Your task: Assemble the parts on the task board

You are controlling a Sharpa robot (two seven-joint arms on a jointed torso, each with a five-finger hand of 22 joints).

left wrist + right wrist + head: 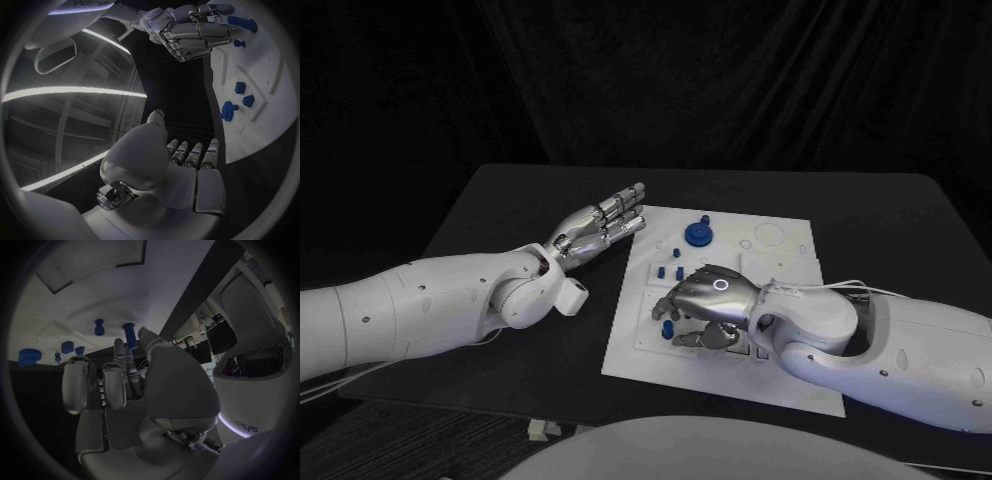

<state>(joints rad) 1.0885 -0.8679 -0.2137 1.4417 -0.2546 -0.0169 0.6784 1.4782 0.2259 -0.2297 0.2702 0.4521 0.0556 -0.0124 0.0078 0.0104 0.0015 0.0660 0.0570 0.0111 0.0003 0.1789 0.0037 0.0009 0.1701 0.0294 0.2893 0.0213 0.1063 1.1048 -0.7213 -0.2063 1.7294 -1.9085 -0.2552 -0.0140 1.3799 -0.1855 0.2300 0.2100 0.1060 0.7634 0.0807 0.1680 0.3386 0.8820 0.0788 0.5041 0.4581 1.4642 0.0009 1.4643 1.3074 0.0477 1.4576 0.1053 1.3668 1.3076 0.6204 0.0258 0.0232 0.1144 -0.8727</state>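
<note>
Over on the left side of the black table (502,200), the left hand (603,228) is held open in the air with its fingers straight and together, holding nothing; it hovers just beside the near-left edge of the task board (783,250), fingertips reaching the board's far-left corner. From its own wrist camera the same hand (187,165) points along the dark tabletop with the white board (262,115) off to its side.

The board is in the middle of the table. Toward its far side stands a round blue part with a peg (698,235), apart from both hands, and a few small blue parts (669,270) sit between it and the right hand.

The right hand (704,305) is down over the near-middle of the board, fingers curled inward. A blue part (669,327) shows just at its fingers, and in the right wrist camera a blue cylinder (130,335) stands at the fingertips (119,347). Whether the hand actually grips it, I cannot tell.
</note>
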